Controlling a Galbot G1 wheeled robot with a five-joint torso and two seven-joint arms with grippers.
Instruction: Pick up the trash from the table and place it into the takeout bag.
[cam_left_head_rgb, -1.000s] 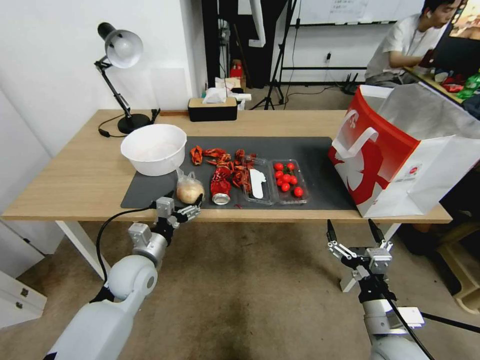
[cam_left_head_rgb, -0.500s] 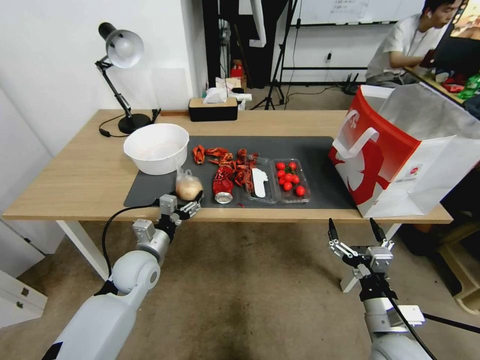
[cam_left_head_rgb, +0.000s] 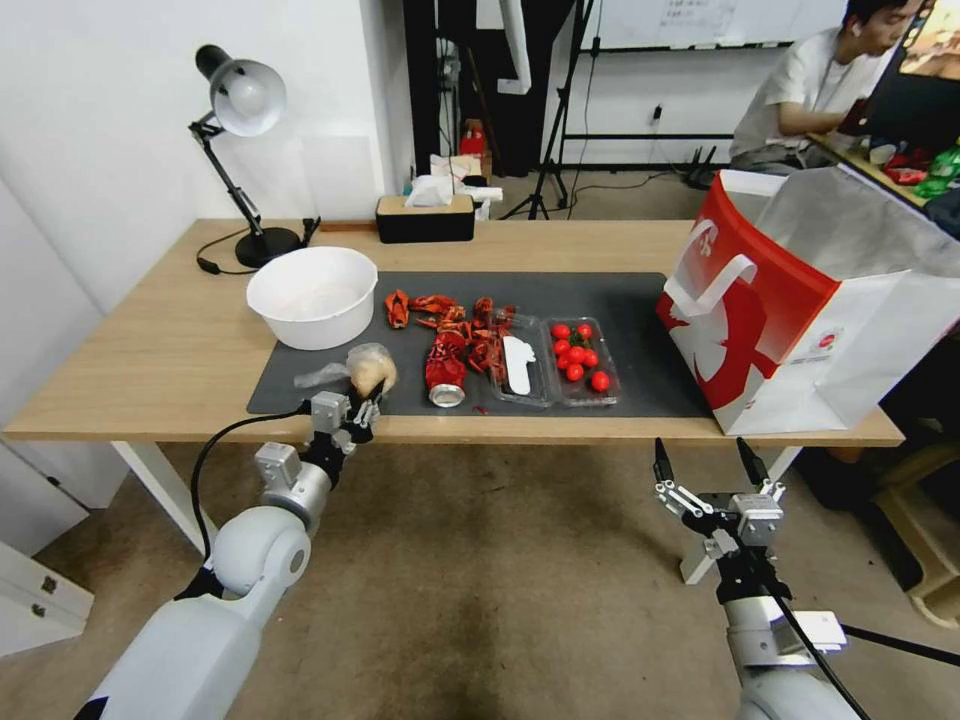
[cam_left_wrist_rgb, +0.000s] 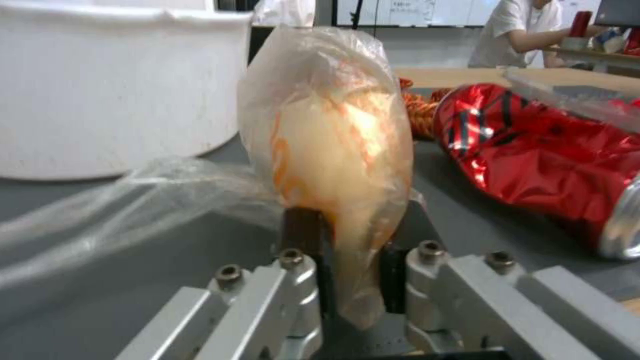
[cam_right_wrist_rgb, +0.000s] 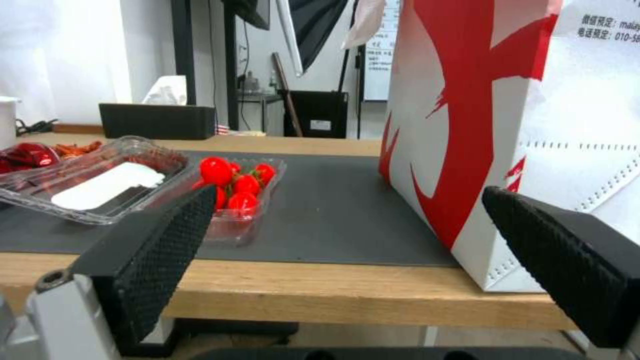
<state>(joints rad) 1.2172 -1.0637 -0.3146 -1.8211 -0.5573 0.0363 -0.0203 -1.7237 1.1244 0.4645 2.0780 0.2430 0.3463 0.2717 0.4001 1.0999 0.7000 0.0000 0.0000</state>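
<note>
The left gripper (cam_left_head_rgb: 366, 408) sits at the near edge of the table (cam_left_head_rgb: 150, 350), its fingers (cam_left_wrist_rgb: 303, 232) clamped on the lower part of the bun in its clear bag (cam_left_head_rgb: 368, 368). In the left wrist view the bun (cam_left_wrist_rgb: 333, 150) stands upright between the fingers, squeezed narrow at the bottom, with loose plastic trailing off to one side over the dark grey mat (cam_left_head_rgb: 620, 300). The large white bowl (cam_left_head_rgb: 312, 296) stands just behind the bun, and the crushed red can (cam_left_head_rgb: 445, 368) lies on the mat just to its right. Beyond the can are red food scraps (cam_left_head_rgb: 440, 308), a clear tray holding a white piece (cam_left_head_rgb: 517, 365) and the tray of cherry tomatoes (cam_left_head_rgb: 578, 362). The takeout bag (cam_left_head_rgb: 800, 310) stands upright at the right end of the table, its mouth open. The right gripper (cam_left_head_rgb: 710, 462) is held in front of the table edge, near the bag, fingers spread wide and holding nothing.
</note>
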